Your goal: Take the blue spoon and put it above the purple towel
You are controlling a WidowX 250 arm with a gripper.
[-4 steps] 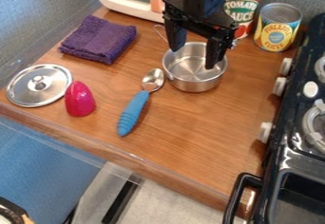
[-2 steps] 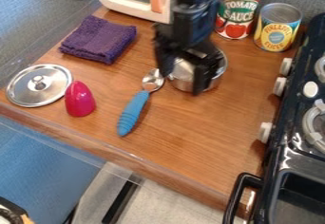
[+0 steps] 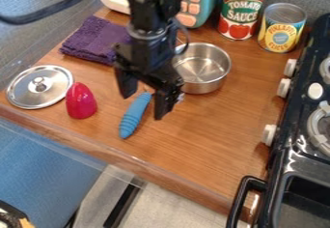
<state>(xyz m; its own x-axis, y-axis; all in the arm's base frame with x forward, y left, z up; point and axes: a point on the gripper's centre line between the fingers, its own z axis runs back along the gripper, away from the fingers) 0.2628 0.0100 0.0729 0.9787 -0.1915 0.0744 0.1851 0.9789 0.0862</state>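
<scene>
The wooden counter (image 3: 213, 137) spans the middle of the frame. My claw (image 3: 144, 101) hangs just left of centre, spread wide and empty above the spoon (image 3: 134, 116), which lies on the wood; I read that spread as room to straddle the handle. The towel (image 3: 90, 41), upper left, marks my goal.

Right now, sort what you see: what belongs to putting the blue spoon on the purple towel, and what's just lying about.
For the job:
spoon
towel
jaws, open, over the spoon

Just lying about:
lid
pink toy
pot
red can
yellow can
stove
</scene>
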